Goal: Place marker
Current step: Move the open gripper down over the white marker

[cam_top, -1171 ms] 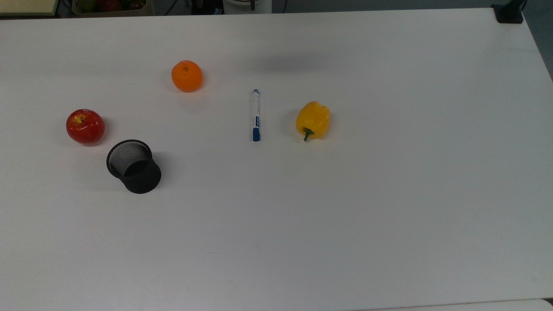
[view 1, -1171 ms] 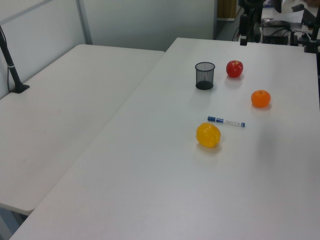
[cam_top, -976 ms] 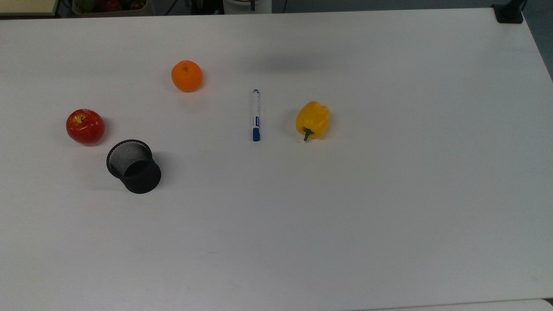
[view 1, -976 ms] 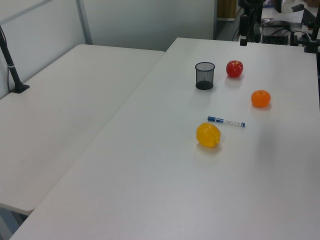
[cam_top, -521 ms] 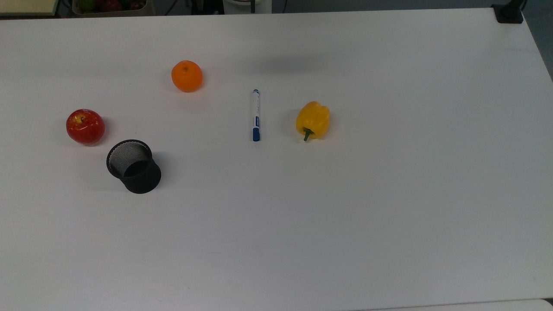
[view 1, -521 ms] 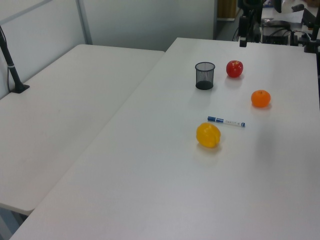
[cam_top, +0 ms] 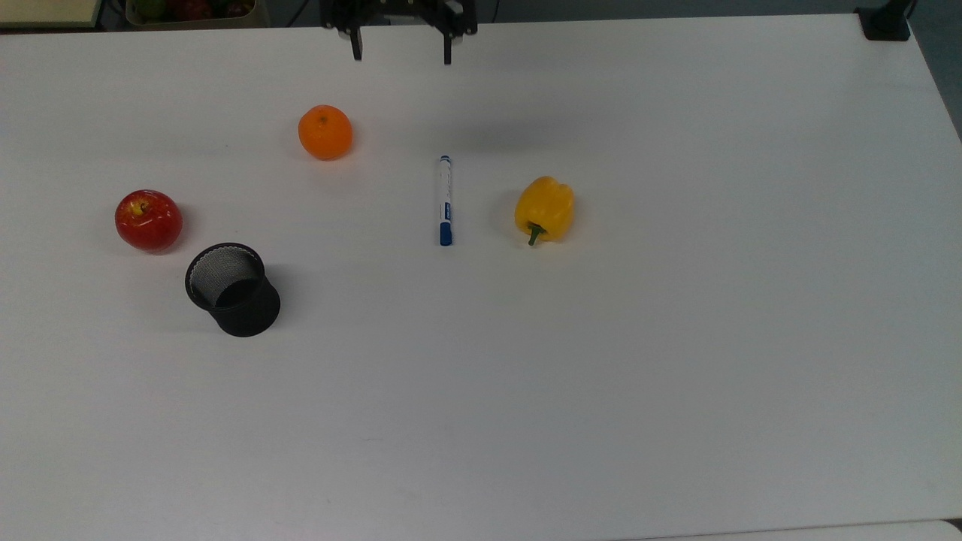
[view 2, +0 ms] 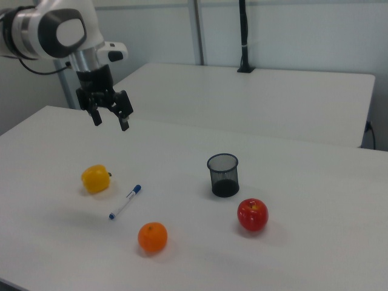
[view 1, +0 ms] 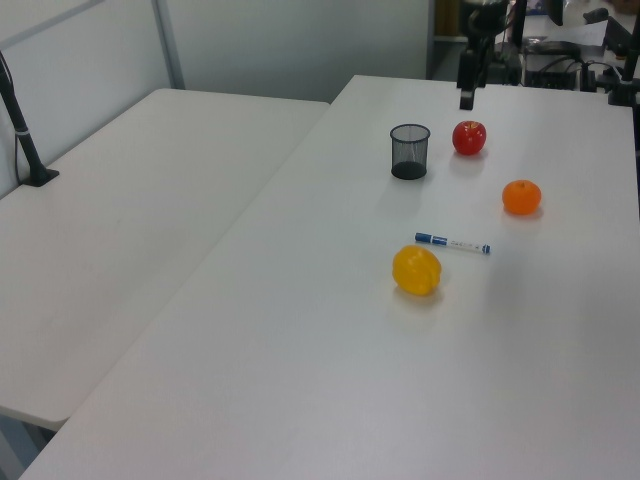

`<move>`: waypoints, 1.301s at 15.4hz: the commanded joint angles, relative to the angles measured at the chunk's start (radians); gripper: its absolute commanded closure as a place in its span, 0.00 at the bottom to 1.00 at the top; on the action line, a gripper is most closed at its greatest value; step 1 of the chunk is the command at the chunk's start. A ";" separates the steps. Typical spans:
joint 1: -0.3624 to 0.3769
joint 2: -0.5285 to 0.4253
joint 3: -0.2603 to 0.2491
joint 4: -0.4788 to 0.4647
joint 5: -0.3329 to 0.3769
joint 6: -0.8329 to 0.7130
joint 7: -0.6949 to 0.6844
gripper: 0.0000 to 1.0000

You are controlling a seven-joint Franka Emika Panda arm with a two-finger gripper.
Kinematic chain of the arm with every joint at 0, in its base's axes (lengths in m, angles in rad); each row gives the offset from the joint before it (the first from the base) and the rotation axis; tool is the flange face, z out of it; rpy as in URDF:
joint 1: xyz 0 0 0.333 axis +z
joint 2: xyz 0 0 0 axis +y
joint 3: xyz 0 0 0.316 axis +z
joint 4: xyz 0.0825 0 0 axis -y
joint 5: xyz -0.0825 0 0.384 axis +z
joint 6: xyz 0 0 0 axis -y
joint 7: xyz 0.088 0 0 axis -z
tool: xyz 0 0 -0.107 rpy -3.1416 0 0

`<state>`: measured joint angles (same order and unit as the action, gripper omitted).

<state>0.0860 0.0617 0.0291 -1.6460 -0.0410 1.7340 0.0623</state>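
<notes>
The marker [cam_top: 445,200] [view 1: 452,242] [view 2: 125,202], white with a blue cap, lies flat on the white table [cam_top: 676,338] between the orange and the yellow pepper. My gripper [cam_top: 401,54] [view 2: 110,120] hangs open and empty well above the table, near the far edge at the top view's top, some way from the marker. In the left view one dark finger [view 1: 467,88] hangs above the table's far end. The black mesh cup [cam_top: 231,288] [view 1: 409,151] [view 2: 224,174] stands upright next to the apple.
An orange [cam_top: 325,132] [view 2: 152,237], a red apple [cam_top: 148,219] [view 2: 252,214] and a yellow pepper [cam_top: 544,210] [view 2: 96,178] lie spread over the table. A second white table [view 1: 120,230] stands alongside. A black post [view 2: 243,36] rises behind it.
My gripper has come into the top view at its upper edge; earlier only its shadow lay there. In the left view its finger has dropped lower. Nothing on the table has moved.
</notes>
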 commanded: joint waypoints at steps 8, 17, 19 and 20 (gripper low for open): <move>0.017 0.127 0.000 -0.187 -0.003 0.321 0.008 0.00; 0.038 0.254 0.000 -0.216 -0.019 0.443 0.008 0.00; 0.038 0.291 0.000 -0.216 -0.033 0.469 0.010 0.00; 0.038 0.302 0.000 -0.216 -0.033 0.479 0.010 0.00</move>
<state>0.1180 0.3329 0.0307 -1.8467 -0.0545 2.1580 0.0623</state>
